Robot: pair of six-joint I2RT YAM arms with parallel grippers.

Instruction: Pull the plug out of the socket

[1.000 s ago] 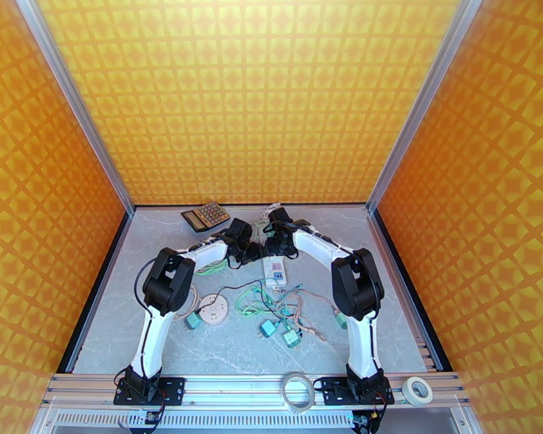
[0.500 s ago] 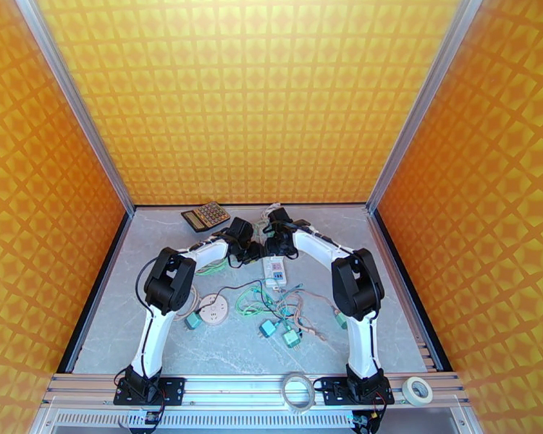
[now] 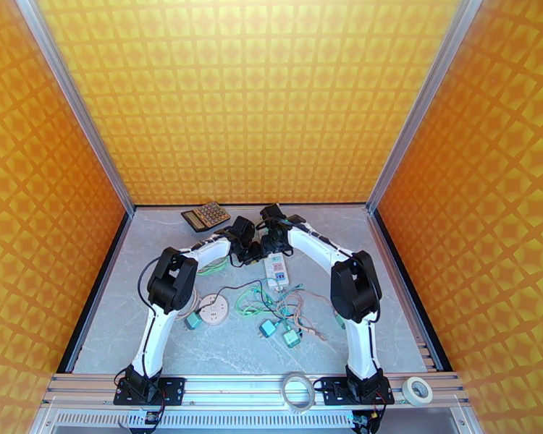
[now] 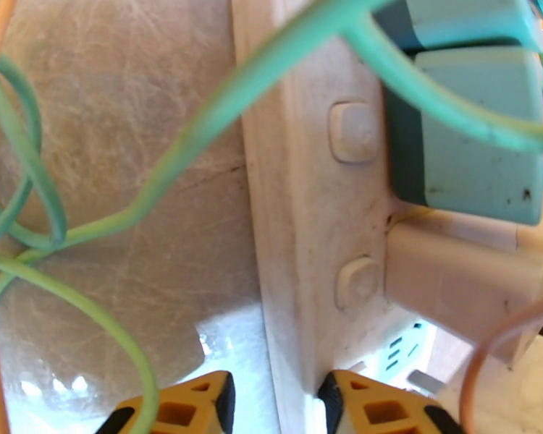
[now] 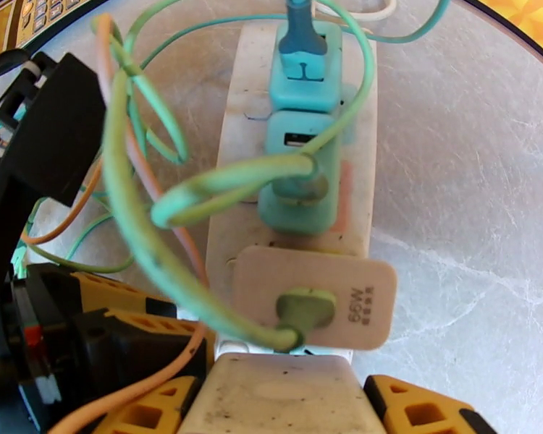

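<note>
Right wrist view, looking along a white power strip (image 5: 235, 197) lying flat on the table (image 5: 474, 175). Shows the right hand (image 5: 280, 403) clenched on a cream plug (image 5: 279, 381), with one yellow finger (image 5: 416, 410) against each flank. Looks already out of the strip's end socket, metal prong and open slots showing, so apparently the pull has been made. Further along: a beige adaptor (image 5: 322, 291), then two teal chargers (image 5: 299, 189), with a thick green cable (image 5: 119, 175) looped over them. Probably chose the end plug as the one free of that loop.

From the left wrist, finds the left hand (image 4: 275, 403) released, fingers (image 4: 199, 406) apart and astride the strip's long edge, with no visible pinch. Likely posted there to pin the strip down, which otherwise could lift along with the plug.

From top external, places both hands together at the strip's end farther from the bases, with a calculator (image 3: 205, 215) beyond and a round socket (image 3: 213, 309) and loose chargers (image 3: 269, 328) nearer.

Next, by judgement: carrying the freed plug clear of the strip. Risk of snagging the green cable on the way.
</note>
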